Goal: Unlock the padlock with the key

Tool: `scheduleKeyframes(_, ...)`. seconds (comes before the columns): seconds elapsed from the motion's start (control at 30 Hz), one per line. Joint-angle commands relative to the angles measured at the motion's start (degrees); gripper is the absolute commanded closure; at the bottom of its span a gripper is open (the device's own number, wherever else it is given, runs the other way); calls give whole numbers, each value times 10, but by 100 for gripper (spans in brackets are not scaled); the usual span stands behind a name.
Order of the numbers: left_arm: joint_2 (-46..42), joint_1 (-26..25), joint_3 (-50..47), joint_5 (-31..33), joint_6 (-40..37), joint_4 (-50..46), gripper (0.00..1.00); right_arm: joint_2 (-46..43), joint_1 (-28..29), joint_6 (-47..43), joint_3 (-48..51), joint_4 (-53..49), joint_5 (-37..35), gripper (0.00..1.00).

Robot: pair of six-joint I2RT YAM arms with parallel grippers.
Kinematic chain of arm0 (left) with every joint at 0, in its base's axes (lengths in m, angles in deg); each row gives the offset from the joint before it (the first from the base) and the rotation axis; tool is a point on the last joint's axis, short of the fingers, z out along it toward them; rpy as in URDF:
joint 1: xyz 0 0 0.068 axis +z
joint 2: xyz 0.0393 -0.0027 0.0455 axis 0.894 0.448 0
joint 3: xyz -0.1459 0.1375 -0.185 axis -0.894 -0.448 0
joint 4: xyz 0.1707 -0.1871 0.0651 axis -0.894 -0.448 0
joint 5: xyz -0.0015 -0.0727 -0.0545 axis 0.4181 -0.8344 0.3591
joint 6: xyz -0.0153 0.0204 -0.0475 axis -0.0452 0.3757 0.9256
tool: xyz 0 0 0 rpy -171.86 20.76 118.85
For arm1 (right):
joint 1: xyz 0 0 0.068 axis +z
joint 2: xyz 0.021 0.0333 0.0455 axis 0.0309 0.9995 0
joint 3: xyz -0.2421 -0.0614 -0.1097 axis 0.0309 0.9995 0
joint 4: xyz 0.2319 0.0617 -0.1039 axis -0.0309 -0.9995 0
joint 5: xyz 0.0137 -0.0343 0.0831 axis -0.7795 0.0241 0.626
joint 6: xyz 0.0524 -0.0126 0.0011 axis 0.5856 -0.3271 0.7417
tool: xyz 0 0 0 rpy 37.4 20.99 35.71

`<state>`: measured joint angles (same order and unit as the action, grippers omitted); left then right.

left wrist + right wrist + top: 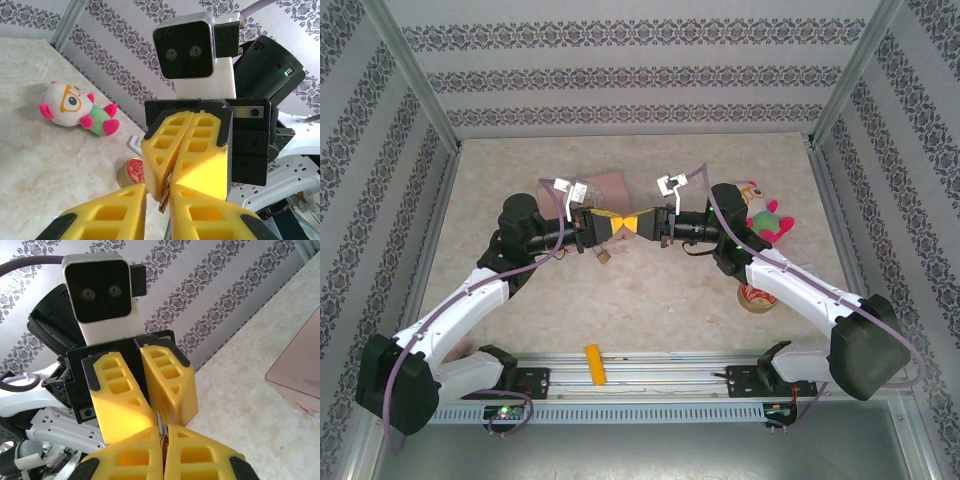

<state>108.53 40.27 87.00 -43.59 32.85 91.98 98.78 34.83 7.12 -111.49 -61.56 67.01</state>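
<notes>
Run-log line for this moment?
right gripper: shut on key | left gripper: tips at key, grip unclear | both: tip to tip above table

The left pincer (620, 221) and the right pincer (637, 221) meet tip to tip above the middle of the surface (670, 310), the key (164, 199) between their tips. A box (612, 184) lies just behind the left pincer and the padlock (605, 255) on the surface just before it. A plush toy (767, 218) lies right of the right pincer, a round tin (757, 297) before it and to the right beside its arm, and a block (594, 364) well before both pincers at the near edge.
</notes>
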Motion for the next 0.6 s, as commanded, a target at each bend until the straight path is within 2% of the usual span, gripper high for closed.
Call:
scheduleKeyframes(0.0,2,4,-7,-15,4,35,84,6,9,3,-18,29,13,100)
scheduleKeyframes(0.13,2,4,-9,-16,6,42,88,9,11,3,-18,29,14,100)
scheduleKeyframes(0.27,0,4,-10,-18,4,49,100,9,11,5,-17,28,10,100)
scheduleKeyframes(0.3,-3,4,-11,-18,-1,46,100,8,10,5,-16,27,9,100)
scheduleKeyframes(0.37,-11,4,-3,-17,-23,21,100,3,6,3,-14,17,1,87)
scheduleKeyframes(0.47,-28,4,26,-11,-87,-78,100,-18,-6,-1,-2,-2,-22,70)
scheduleKeyframes(0.57,-46,4,71,1,-176,-210,100,-51,-17,-12,11,-42,-65,62)
